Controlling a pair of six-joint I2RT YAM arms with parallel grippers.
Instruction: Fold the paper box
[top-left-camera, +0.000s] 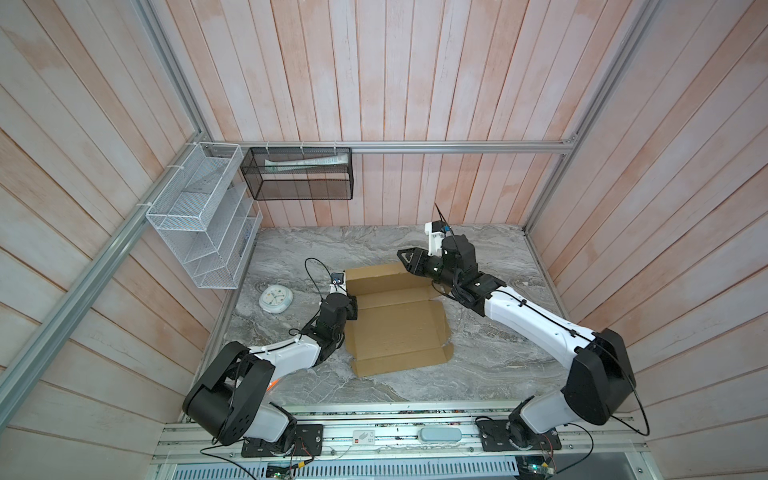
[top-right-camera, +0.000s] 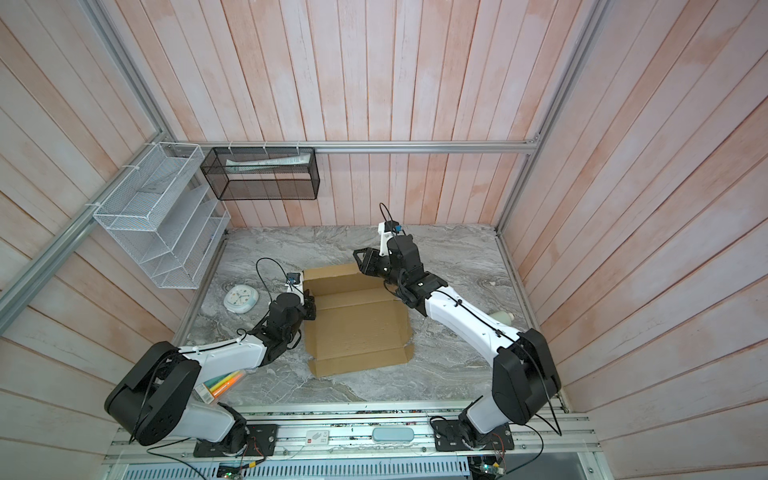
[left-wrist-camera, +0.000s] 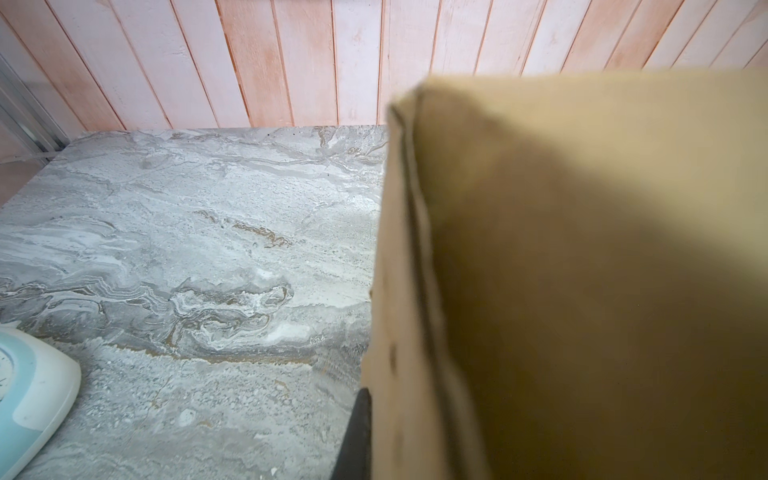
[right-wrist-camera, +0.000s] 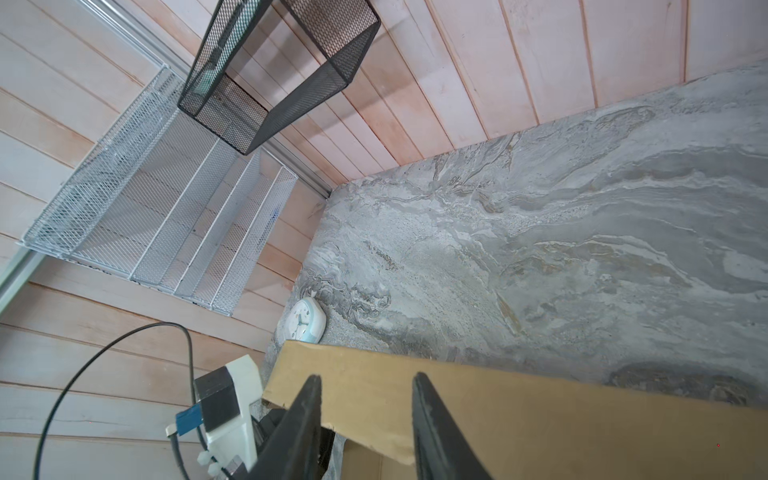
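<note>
Cardboard in progress: the paper box (top-left-camera: 399, 324) lies mid-table (top-left-camera: 498, 340), left gripper (top-left-camera: 352, 308) pinched shut on its left edge, right gripper (right-wrist-camera: 366, 378) fingers parted near its raised rear edge.

paper box (top-left-camera: 397, 328): matt brown corrugated cardboard. table (top-left-camera: 498, 353): grey marbled stone look. wall (top-left-camera: 415, 83): whitewashed wood planks.

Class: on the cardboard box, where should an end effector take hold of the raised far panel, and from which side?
On the box, pinch the far panel at its free top edge, coming from above, one finger each face. It stands thin and tilted up, so both faces are reachable there. The right end effector, open, is nearest.
</note>
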